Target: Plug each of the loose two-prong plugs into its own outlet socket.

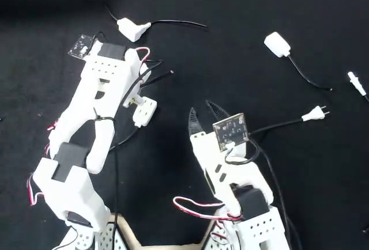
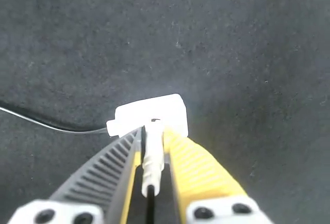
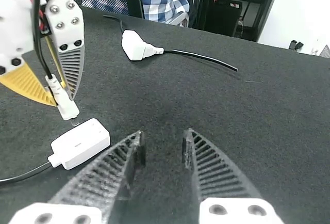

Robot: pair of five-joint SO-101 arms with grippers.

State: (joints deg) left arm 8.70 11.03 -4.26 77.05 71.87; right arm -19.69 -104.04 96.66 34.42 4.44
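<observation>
Pinching a two-prong plug point(image 2: 153, 157) in my left end effector point(image 2: 153, 135), I have its prongs right at the white outlet socket point(image 2: 154, 113), which lies mid-desk toward the left edge. The socket sits loose, so I judge a skewed push could tip or slide it. My right end effector point(image 3: 162, 137) hangs partly open just beside it.

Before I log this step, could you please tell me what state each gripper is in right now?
Left gripper: closed on a white plug, at the outlet socket.
Right gripper: open, holding nothing.
</observation>
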